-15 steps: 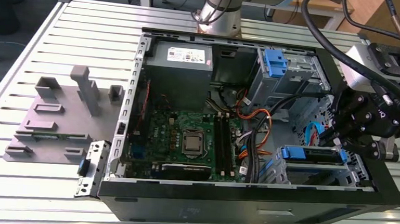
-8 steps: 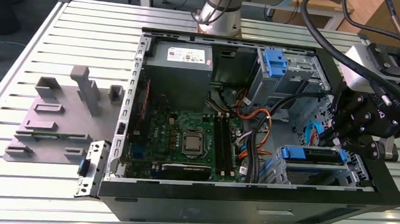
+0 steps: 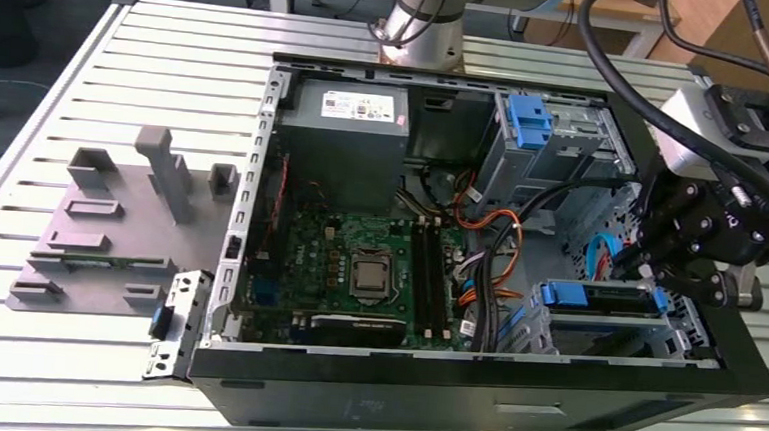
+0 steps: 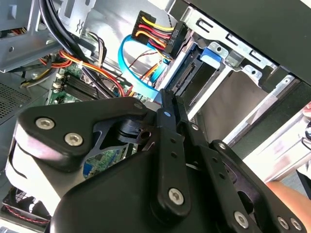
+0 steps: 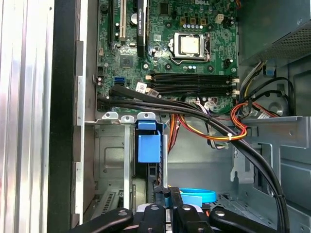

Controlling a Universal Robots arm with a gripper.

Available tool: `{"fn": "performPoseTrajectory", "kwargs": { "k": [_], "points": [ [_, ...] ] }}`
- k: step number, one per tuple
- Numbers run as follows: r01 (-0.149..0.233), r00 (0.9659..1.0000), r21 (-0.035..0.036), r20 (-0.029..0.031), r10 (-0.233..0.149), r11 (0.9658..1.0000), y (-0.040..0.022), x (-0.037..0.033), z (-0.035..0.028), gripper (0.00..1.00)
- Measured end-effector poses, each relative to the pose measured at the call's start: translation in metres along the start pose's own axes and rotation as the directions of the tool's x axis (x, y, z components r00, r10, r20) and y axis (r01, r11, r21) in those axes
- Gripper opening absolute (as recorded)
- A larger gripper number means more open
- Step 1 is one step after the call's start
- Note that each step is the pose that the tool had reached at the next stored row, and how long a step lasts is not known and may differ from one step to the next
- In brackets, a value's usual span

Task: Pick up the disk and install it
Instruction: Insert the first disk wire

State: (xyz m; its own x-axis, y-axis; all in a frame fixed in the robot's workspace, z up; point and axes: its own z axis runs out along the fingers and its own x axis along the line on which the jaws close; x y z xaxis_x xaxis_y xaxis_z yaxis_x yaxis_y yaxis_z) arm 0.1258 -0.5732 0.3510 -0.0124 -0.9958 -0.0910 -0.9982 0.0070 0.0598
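Gripper: the black multi-link gripper hangs at the open case's front drive-cage corner, on the exterior view's right. Its fingers appear pressed together with nothing between them, though the linkage hides part of the tips in both wrist views.
Tip contact: in the second wrist view the gripper meets the connector end of the drive, just beside the cage wall.
Disk: the flat grey hard drive in its blue plastic carrier frame lies in the lower bay of the metal drive cage, apparently most of the way in. In the first wrist view it shows edge-on, with its blue tab facing the green motherboard.
Step, as judged: seating the disk in its bay by pushing, not carrying it.
Doing it well: push along the bay rails and square to the disk's end. A skewed push could jam the carrier against the cage.
Nearby hazard: the flat light-blue data cable and the red-yellow-black wire bundle hang near the tips. They are soft and could snag.
Surroundings: the black tower computer case lies on its side on a slatted aluminium table. The grey slotted plastic stand sits well apart.
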Motion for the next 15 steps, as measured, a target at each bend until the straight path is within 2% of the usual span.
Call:
{"fn": "performPoseTrajectory", "kwargs": {
  "k": [13,15],
  "points": [
    [0.000,1.0000,0.0000,-0.0002,0.000,1.0000,-0.0001,0.0037,0.0013,0.16],
    [0.000,1.0000,0.0000,0.0001,0.000,1.0000,-0.0003,0.0040,0.0034,0.16]
  ]
}}
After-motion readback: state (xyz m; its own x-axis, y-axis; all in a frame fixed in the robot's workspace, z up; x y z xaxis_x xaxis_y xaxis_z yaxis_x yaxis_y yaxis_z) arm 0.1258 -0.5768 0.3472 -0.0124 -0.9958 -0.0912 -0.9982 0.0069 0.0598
